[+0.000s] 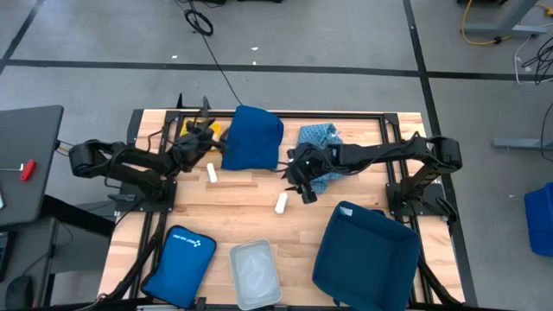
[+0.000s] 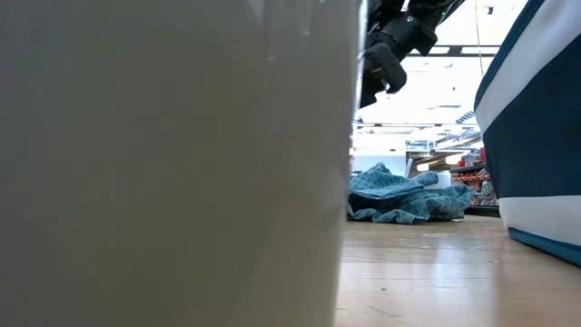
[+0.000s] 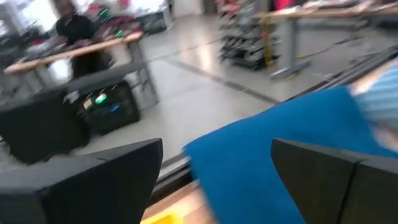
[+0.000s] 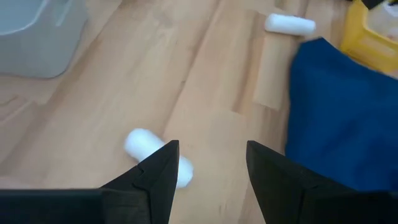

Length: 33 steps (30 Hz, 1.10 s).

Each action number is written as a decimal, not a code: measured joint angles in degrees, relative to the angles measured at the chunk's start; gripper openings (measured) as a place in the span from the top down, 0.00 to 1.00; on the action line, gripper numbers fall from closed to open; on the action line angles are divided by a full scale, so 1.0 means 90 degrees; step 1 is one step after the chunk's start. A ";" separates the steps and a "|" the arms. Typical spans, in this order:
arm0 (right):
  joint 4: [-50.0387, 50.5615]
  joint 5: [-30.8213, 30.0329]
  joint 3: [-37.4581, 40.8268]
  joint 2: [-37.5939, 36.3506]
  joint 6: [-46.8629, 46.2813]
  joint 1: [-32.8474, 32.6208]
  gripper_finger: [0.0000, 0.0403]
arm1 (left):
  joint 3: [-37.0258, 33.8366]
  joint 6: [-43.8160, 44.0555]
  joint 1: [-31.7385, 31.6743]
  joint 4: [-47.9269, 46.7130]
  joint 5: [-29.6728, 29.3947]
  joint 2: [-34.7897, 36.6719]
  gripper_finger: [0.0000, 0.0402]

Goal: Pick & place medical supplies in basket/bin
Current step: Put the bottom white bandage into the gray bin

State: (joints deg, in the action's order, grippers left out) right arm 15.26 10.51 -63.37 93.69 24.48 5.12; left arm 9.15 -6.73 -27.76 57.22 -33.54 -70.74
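Observation:
Two white rolls lie on their sides on the wooden table: one (image 1: 281, 203) near the middle, one (image 1: 211, 173) farther left by the dark blue cloth (image 1: 251, 138). My right gripper (image 1: 305, 190) hovers open just right of the middle roll. In its wrist view that roll (image 4: 144, 147) shows partly behind one finger, with the other roll (image 4: 290, 24) beyond. My left gripper (image 1: 195, 142) is open at the far left, beside the dark blue cloth (image 3: 280, 155) and a yellow object (image 1: 212, 128). No vials show.
A dark blue bin (image 1: 367, 255) stands at the near right, a clear grey tray (image 1: 255, 275) at the near middle and a blue zip pouch (image 1: 181, 259) at the near left. A light blue cloth (image 1: 320, 140) lies crumpled under the right arm. A person (image 3: 74, 25) is beyond the table.

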 joint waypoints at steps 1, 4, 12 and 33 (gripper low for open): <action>0.0007 0.0001 0.0000 0.0000 0.0075 -0.0044 0.52 | 0.0000 -0.0148 0.0129 0.0092 0.0080 0.0031 0.25; 0.0013 -0.0135 0.0000 0.0000 0.0278 -0.0192 0.52 | 0.0000 -0.0425 0.0531 0.0287 0.0335 0.0185 0.25; 0.0111 -0.0410 -0.0012 0.0169 0.0419 -0.0460 0.52 | 0.0000 -0.0611 0.1312 0.0342 0.0639 0.0761 0.25; 0.2681 -0.1378 -0.2307 0.2491 0.1616 -0.0952 0.35 | -0.0005 -0.0604 0.1381 0.0181 0.0906 0.0860 0.25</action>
State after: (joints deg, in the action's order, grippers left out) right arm 39.39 -1.89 -84.14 116.11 39.02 -3.44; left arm 9.10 -12.16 -15.33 58.85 -25.39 -63.00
